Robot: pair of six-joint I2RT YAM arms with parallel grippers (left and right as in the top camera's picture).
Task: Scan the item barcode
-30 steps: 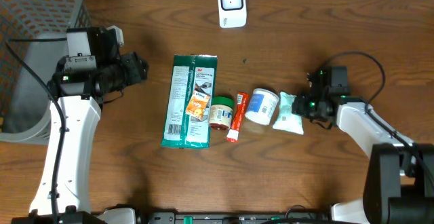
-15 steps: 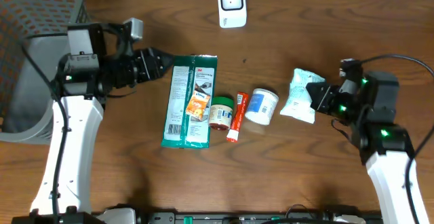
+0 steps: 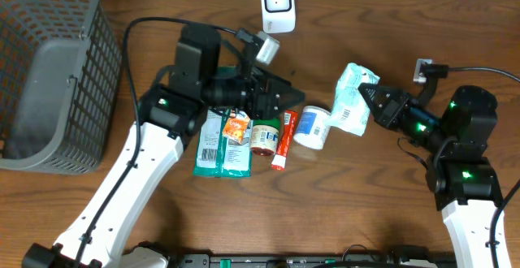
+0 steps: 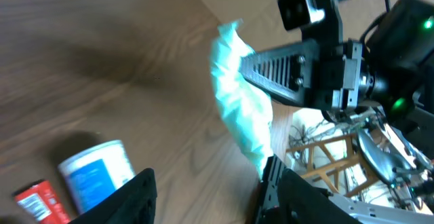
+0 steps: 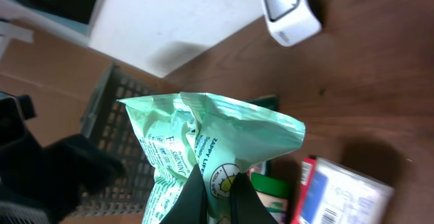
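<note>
Counter (image 3: 422, 24): wood. Left gripper (image 3: 286, 99): jaws apart, empty, over the white tub (image 3: 313, 127). Right gripper (image 3: 372, 99): jaws pinched on the pale green pouch (image 3: 349, 97), lifted just beside the tub. Long axis front-to-back, crimped end farthest. Barcode illegible.

Wooden table (image 3: 366, 195) bears basket (image 3: 91, 57), scanner (image 3: 277, 6), green packet (image 3: 231, 158), jar (image 3: 264, 136), tube (image 3: 284, 142), tub (image 3: 314, 127).

- Pale green packet (image 3: 351, 97): crinkled plastic with green print and a white label on one face. It is lifted and tilted, pinched at one end in the right gripper (image 3: 370, 99), down and right of the scanner.
- Scanner (image 3: 277, 6): small white rounded box with a dark window.
</note>
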